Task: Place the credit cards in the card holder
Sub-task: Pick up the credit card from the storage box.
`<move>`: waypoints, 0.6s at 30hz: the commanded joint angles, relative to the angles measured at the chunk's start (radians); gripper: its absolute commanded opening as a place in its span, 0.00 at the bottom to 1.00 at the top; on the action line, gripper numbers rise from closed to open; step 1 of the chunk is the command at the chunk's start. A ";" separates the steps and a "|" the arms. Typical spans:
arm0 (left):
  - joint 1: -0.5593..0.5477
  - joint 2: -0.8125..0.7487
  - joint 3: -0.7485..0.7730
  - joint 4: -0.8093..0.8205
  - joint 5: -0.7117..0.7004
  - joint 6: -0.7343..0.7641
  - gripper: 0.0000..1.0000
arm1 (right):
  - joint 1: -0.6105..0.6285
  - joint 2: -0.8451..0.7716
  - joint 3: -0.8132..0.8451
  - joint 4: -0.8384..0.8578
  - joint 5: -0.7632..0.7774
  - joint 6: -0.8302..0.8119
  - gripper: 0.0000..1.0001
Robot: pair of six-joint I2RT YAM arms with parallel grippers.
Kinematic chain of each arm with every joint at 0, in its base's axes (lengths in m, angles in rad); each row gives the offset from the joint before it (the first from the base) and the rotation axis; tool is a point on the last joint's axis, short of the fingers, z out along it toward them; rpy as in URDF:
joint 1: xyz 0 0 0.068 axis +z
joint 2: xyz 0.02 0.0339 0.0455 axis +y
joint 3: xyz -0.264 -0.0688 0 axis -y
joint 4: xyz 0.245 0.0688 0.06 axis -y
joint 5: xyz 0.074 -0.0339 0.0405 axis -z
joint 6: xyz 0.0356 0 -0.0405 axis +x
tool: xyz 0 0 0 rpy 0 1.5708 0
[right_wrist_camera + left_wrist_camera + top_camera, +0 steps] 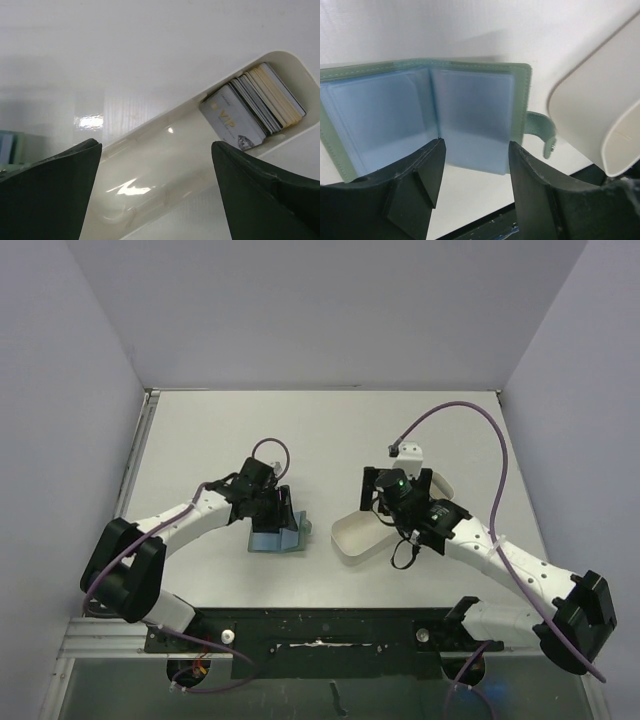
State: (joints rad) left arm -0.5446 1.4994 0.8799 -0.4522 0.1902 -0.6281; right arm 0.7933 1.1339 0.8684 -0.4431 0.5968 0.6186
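The card holder (420, 120) lies open on the table with its pale blue slots up, its grey-green cover rim and snap strap (542, 132) showing. My left gripper (475, 160) hovers open over its near edge, and the right page's edge lies between the fingertips, unpinched. From above, the holder (277, 537) sits just under that gripper (278, 518). The credit cards (255, 107) stand stacked on edge in one end of a white tray (165, 165), a pale "VIP" card facing out. My right gripper (156, 150) is open above the tray's bare middle, short of the cards.
The white oval tray (352, 537) lies just right of the card holder, and its rim (590, 100) fills the right of the left wrist view. Grey walls enclose the table on three sides. The black mounting rail (320, 630) runs along the near edge.
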 commanded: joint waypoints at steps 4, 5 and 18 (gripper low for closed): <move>0.016 -0.062 -0.028 0.163 0.146 0.006 0.46 | -0.208 0.008 0.049 -0.075 -0.131 -0.120 0.85; 0.019 -0.055 -0.031 0.170 0.156 0.010 0.44 | -0.230 0.009 0.051 -0.089 -0.131 -0.129 0.83; 0.048 -0.057 -0.056 0.183 0.223 0.047 0.40 | -0.410 0.113 0.063 -0.073 -0.201 -0.344 0.63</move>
State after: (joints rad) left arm -0.5159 1.4673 0.8192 -0.3141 0.3729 -0.6106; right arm 0.3946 1.2175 0.8783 -0.5411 0.4206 0.3798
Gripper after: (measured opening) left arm 0.408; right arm 0.646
